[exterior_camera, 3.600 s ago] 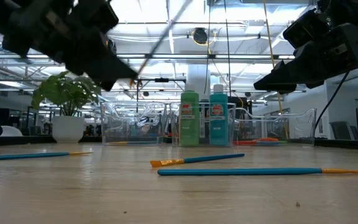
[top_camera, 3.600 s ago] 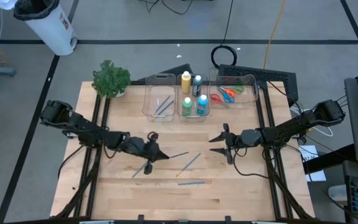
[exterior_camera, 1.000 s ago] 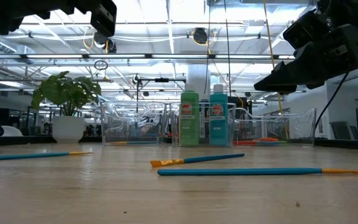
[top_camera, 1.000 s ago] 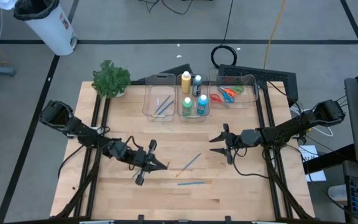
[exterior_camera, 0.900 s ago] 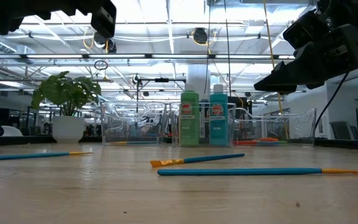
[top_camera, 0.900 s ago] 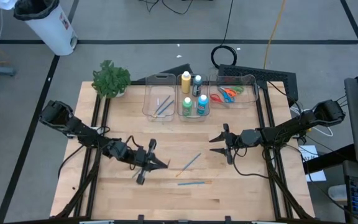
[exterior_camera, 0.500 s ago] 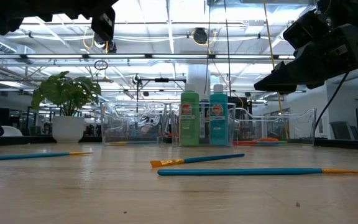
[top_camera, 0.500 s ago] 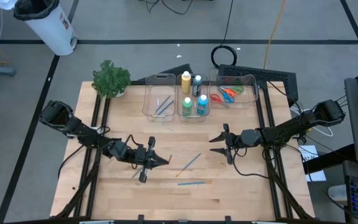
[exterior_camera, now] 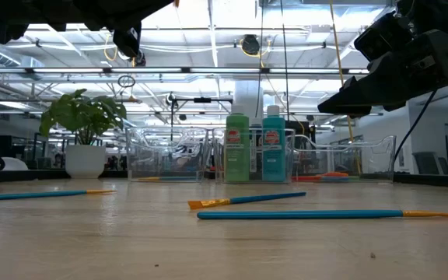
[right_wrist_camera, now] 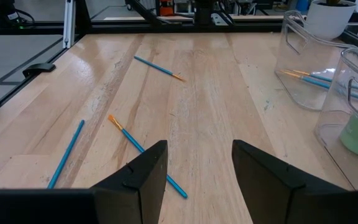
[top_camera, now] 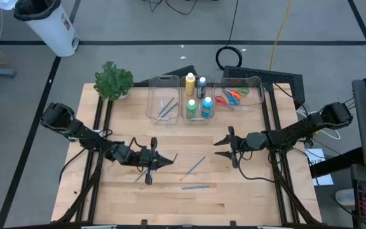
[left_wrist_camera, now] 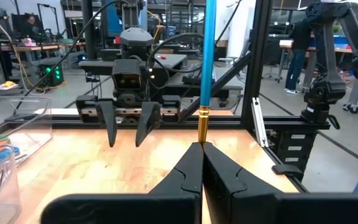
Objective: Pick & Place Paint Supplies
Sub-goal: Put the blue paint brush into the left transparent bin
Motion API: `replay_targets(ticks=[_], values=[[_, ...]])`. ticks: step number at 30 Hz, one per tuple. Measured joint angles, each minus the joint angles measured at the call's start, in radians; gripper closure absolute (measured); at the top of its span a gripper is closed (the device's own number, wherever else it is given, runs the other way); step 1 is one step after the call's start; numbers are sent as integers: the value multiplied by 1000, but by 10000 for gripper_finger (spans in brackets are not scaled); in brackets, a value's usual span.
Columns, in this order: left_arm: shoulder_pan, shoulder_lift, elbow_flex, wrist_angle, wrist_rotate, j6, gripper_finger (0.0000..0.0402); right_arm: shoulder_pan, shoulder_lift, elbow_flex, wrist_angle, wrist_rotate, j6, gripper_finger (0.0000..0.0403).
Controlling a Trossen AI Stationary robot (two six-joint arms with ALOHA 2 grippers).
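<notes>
My left gripper [top_camera: 167, 162] hovers over the table's left middle, shut on a thin blue paintbrush [left_wrist_camera: 208, 56] that stands up from its fingertips [left_wrist_camera: 202, 146]. Facing it from the right, my right gripper [top_camera: 217, 147] hangs open [right_wrist_camera: 197, 158] and holds nothing. Three more blue brushes lie flat on the wood: one between the grippers [top_camera: 196, 165], one nearer the front [top_camera: 199, 187], and one under my left arm [top_camera: 138, 177]. Paint bottles [top_camera: 198, 107] stand in the middle clear bin, and scissors [top_camera: 232, 95] lie in the right one. My left gripper pinches the brush's bristle end, just below the gold ferrule [left_wrist_camera: 202, 127], between its two fingertips. The fingers reach level toward the table's right and lie across the brush. The brush is lifted clear of the table, and its blue handle stands upright above the fingers.
Three clear bins [top_camera: 164, 102] line the far side; the left one holds brushes. A potted plant [top_camera: 113, 80] stands at the far left corner. Bare wood lies along the near edge [top_camera: 170, 207].
My left gripper has swung its fingers from pointing toward the near right round to pointing at the table's right, staying shut on the brush, which has turned with it. The right arm and the brushes on the table have kept still.
</notes>
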Motion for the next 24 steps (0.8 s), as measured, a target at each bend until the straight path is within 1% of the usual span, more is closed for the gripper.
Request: replay_targets(ticks=[14, 24], values=[[1, 0, 0, -3, -29, 4, 399, 0, 0, 0, 0, 0, 0, 232], [1, 0, 0, -13, -87, 5, 398, 0, 0, 0, 0, 0, 0, 232]])
